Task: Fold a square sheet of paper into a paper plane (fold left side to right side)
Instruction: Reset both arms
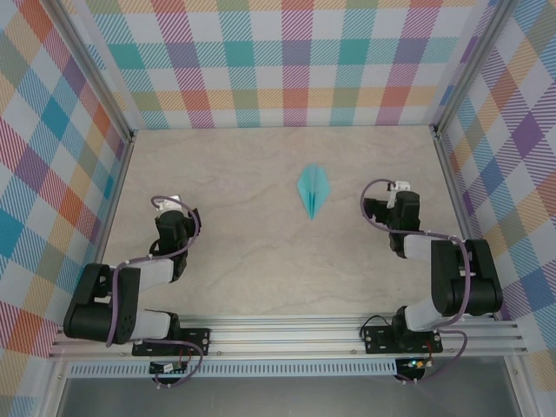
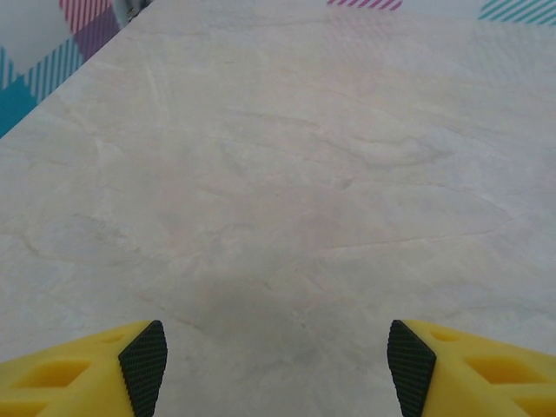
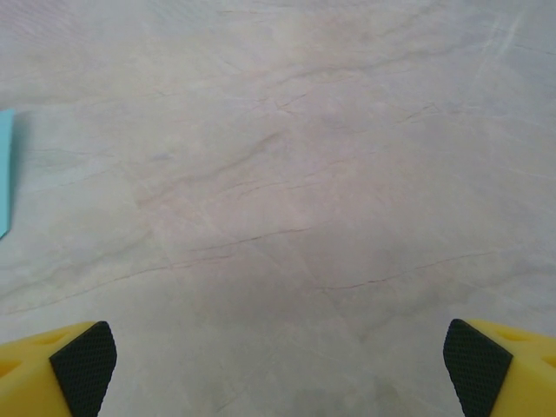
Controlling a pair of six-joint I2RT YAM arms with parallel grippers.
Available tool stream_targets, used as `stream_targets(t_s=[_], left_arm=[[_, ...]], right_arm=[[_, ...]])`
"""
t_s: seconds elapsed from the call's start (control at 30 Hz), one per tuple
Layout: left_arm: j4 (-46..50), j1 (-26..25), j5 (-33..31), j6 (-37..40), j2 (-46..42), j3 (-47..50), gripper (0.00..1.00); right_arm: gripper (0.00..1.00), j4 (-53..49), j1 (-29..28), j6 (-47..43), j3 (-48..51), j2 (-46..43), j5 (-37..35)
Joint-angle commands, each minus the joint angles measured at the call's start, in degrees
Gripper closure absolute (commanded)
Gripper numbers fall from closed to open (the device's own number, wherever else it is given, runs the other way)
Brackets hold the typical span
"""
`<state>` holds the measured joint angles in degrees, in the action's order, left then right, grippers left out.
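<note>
The paper plane (image 1: 312,191) lies flat on the table (image 1: 226,261), a little toward 1 o'clock from the table's middle in the top view. It is a narrow turquoise dart with a centre crease, its sharp tip pointing to 6 o'clock; nothing touches it. In the right wrist view one turquoise edge of it (image 3: 4,174) enters at 9 o'clock. The right gripper (image 1: 400,189) stands at 3 o'clock of the plane, near but apart, its jaws spread wide over bare tabletop (image 3: 281,365) and gripping nothing. The left gripper (image 1: 174,208) stands at about 9 o'clock of the plane, well apart, jaws likewise parted (image 2: 276,365), with only marbled surface between the black pads (image 2: 143,365). Judged from the finished dart shape and both arms standing clear, the folding appears complete or at its last step. Any further move would call for a low approach from the 3 o'clock side, pressing along the crease without sliding the light paper.
</note>
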<state>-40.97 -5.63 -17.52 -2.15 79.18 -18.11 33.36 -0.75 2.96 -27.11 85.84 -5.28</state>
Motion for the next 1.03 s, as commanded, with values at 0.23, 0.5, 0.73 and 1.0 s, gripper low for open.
stream_targets(t_s=[0.23, 0.5, 0.73, 1.0], left_arm=[[-7.69, 1.67, 8.88, 2.42, 10.47, -4.84, 0.21], [-7.11, 1.53, 8.77, 2.45, 10.46, -5.01, 0.00], [-7.13, 1.56, 8.73, 2.43, 10.47, -5.06, 0.00], [-7.11, 1.50, 8.82, 2.53, 10.47, -5.12, 0.00]], right_arm=[[0.00, 12.58, 1.87, -1.99, 3.28, 1.66, 10.63], [0.00, 12.37, 1.77, -2.26, 3.21, 1.56, 10.29], [0.00, 12.31, 1.66, -2.41, 3.12, 1.61, 10.12], [0.00, 12.14, 1.57, -2.37, 3.03, 1.63, 10.12]])
